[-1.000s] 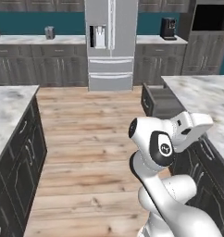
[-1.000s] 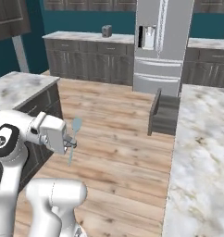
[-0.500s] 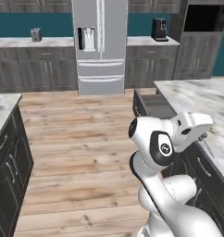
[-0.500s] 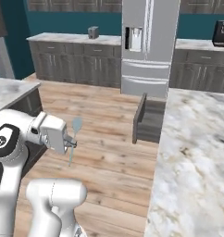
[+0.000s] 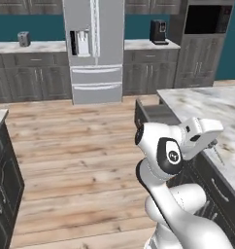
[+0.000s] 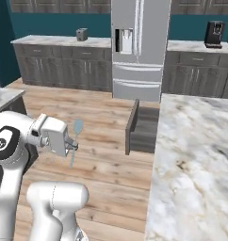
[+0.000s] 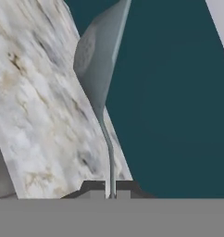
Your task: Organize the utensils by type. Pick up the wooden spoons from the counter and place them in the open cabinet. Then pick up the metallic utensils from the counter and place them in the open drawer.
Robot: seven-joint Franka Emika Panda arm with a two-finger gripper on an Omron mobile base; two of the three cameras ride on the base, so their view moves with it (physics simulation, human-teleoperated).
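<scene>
White arm rising from base, folding at dark elbow joint, forearm reaching forward and level. Hand (image 6: 72,147) sitting at chest height, wrist block squared off behind it, pointing sideways across body in right base view. In left base view hand (image 5: 212,145) pointing off toward right. Jaws pinching tight on slim stem of metal spoon (image 6: 76,136); in hand view spoon (image 7: 99,74) standing straight out from between fingertips (image 7: 98,187), bowl at far end.
</scene>
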